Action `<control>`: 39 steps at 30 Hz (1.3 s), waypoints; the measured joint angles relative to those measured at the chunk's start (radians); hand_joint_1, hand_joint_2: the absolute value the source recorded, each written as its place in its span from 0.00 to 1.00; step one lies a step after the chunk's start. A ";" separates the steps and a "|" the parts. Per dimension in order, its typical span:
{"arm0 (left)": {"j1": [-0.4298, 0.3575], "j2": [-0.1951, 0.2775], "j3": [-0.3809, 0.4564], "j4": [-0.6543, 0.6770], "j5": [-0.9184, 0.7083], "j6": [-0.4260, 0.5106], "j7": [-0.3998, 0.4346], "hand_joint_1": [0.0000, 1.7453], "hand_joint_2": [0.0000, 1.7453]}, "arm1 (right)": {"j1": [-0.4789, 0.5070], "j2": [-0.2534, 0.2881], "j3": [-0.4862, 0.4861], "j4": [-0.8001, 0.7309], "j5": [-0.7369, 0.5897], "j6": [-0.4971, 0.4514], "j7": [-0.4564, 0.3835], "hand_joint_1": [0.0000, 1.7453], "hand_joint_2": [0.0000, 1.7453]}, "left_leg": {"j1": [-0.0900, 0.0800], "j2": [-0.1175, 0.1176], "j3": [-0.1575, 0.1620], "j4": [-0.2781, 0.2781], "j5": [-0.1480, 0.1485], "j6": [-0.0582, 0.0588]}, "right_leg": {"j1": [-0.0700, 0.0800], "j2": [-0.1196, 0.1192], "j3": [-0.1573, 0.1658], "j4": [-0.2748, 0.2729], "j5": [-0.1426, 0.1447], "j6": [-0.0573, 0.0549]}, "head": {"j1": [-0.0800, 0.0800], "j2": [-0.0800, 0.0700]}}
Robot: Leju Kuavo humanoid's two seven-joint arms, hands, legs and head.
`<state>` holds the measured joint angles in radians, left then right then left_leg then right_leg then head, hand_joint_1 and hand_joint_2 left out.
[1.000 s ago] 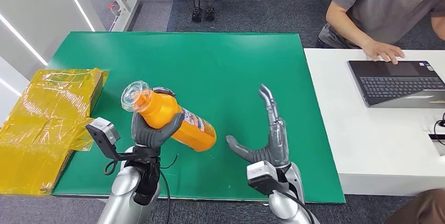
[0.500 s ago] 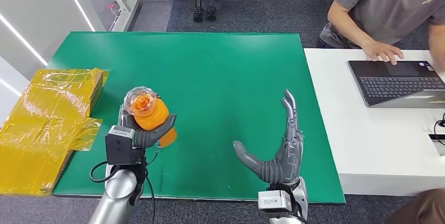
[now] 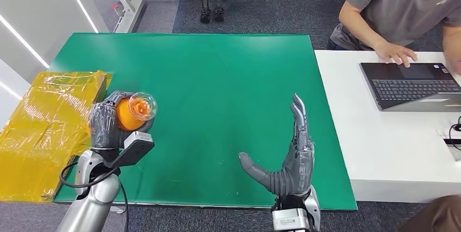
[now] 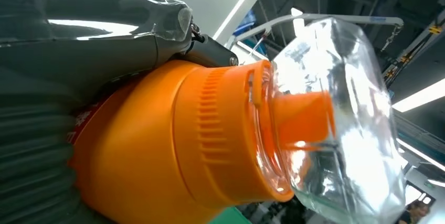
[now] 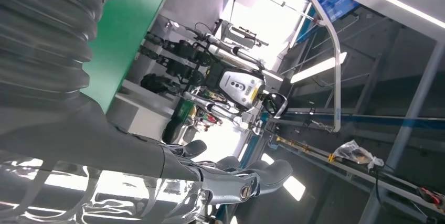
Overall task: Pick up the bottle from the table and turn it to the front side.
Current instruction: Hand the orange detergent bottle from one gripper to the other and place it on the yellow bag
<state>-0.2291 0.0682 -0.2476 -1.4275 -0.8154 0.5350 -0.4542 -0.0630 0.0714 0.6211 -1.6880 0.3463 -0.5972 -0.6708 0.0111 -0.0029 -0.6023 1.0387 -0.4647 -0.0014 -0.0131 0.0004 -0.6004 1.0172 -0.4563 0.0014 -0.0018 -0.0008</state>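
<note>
My left hand [image 3: 106, 125] grips the orange bottle [image 3: 130, 112] above the green table's left front part. The bottle is lifted off the table, and its clear cap [image 3: 143, 105] points toward my head camera. In the left wrist view the orange bottle [image 4: 157, 145] and its clear cap [image 4: 336, 124] are seen close up, with my left hand [image 4: 78, 51] wrapped round the body. My right hand [image 3: 288, 156] is raised over the table's front right part, fingers spread and straight, holding nothing. My right hand [image 5: 105, 145] is seen from behind in the right wrist view.
A yellow wrapped box [image 3: 46, 129] lies at the green table's [image 3: 217, 69] left edge. A white desk [image 3: 391, 145] on the right carries a laptop [image 3: 413, 85], where a person [image 3: 402, 4] sits with a hand [image 3: 399, 52] by the keyboard.
My left hand has turned the bottle and carried it left, so the cap now faces the camera and the hand's back shows. My right hand has risen a little and moved right.
</note>
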 joint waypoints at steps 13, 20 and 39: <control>-0.066 0.170 0.008 0.135 -0.373 -0.033 0.082 1.00 1.00 | -0.023 0.000 0.016 0.016 -0.081 0.043 -0.026 0.00 1.00 | 0.000 0.002 0.000 0.000 0.000 -0.001 | 0.000 0.001 -0.001 0.000 0.000 0.000 | 0.000 0.000; -0.093 0.230 -0.027 0.340 -0.420 -0.113 0.069 1.00 1.00 | -0.028 0.002 0.013 0.020 -0.117 0.120 -0.027 0.00 1.00 | 0.000 0.004 0.000 -0.001 0.001 -0.001 | 0.000 0.003 -0.002 0.001 0.000 -0.001 | 0.000 0.000; -0.314 0.265 -0.136 0.733 -0.665 -0.148 0.144 1.00 1.00 | -0.039 0.039 -0.043 0.011 -0.182 0.204 -0.025 0.00 1.00 | 0.000 0.002 0.000 -0.001 0.001 -0.002 | 0.000 0.002 -0.002 0.001 0.001 -0.001 | 0.000 0.000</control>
<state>-0.5429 0.3328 -0.3836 -0.6942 -1.4808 0.3873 -0.3099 -0.1023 0.1104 0.5785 -1.6768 0.1640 -0.3933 -0.6957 0.0111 -0.0006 -0.6026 1.0380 -0.4638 -0.0029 -0.0131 0.0022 -0.6024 1.0178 -0.4557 0.0003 -0.0016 -0.0008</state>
